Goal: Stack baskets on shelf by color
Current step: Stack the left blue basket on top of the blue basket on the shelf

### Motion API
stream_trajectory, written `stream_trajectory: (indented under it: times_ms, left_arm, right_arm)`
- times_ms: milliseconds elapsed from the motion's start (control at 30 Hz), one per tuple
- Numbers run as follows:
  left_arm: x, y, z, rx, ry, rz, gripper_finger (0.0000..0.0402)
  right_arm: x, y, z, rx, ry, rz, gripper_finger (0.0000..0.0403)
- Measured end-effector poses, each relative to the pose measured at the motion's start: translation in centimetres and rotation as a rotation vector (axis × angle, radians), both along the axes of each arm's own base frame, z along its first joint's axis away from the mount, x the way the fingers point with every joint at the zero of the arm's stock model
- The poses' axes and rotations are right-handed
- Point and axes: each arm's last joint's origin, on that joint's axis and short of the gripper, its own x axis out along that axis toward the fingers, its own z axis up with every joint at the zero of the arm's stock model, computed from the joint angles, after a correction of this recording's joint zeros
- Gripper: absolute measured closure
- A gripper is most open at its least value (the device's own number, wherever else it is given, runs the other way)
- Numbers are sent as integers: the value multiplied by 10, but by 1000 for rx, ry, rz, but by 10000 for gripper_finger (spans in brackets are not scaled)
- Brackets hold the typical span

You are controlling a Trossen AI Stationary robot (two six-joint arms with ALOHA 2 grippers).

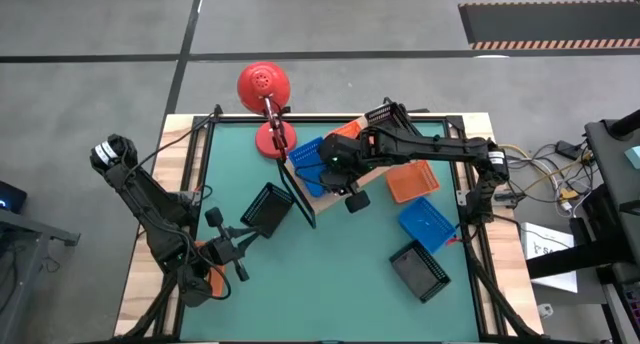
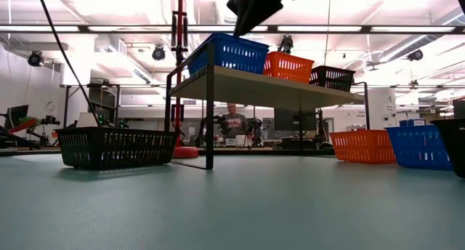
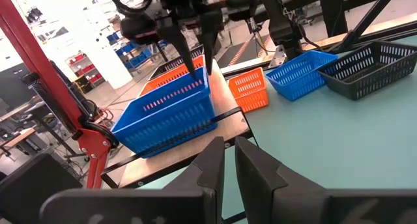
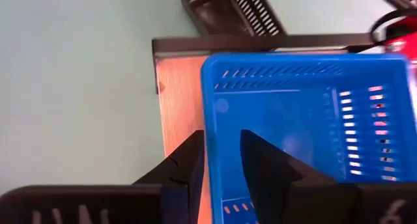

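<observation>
The shelf (image 2: pixel 247 86) stands at the table's far middle. It carries a blue basket (image 1: pixel 307 156) at its left end, then an orange basket (image 2: pixel 288 66) and a black basket (image 2: pixel 333 77). My right gripper (image 4: pixel 223 152) is open and slants down over the blue basket (image 4: pixel 306 120), one finger inside it and one outside. A black basket (image 1: pixel 268 209) rests flat on the green mat left of the shelf. My left gripper (image 3: pixel 229 160) is shut and holds nothing. It waits level near the table's left edge, pointing at the shelf. My right gripper's fingers stand on either side of the blue basket's wall (image 4: pixel 210 113), near a corner, coming from above at a slant. The outer finger (image 4: pixel 189 165) lies close beside the wall; whether it touches I cannot tell. The basket sits flat on the shelf board (image 4: pixel 179 94).
A red lamp (image 1: pixel 263 87) with its base (image 1: pixel 275 139) stands just left of the shelf. An orange basket (image 1: pixel 412 181), a blue basket (image 1: pixel 428 224) and a black basket (image 1: pixel 420 269) lie on the mat at the right. Bare mat lies toward the near edge.
</observation>
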Motion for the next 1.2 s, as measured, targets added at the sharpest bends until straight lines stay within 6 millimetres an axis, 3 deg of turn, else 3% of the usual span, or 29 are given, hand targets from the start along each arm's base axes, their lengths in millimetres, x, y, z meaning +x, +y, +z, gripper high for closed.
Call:
stream_trajectory:
  times_ms: [233,633,1200]
  left_arm:
    - [0,0,0,0,0,0,380]
    - [0,0,0,-2,-1,0,380]
    - [0,0,0,-5,-3,0,380]
  right_arm:
    - [4,-2,16,-30,-94,-49,312]
    - [19,-4,-14,-72,-5,-32,391]
    - [13,4,-15,-11,72,-10,394]
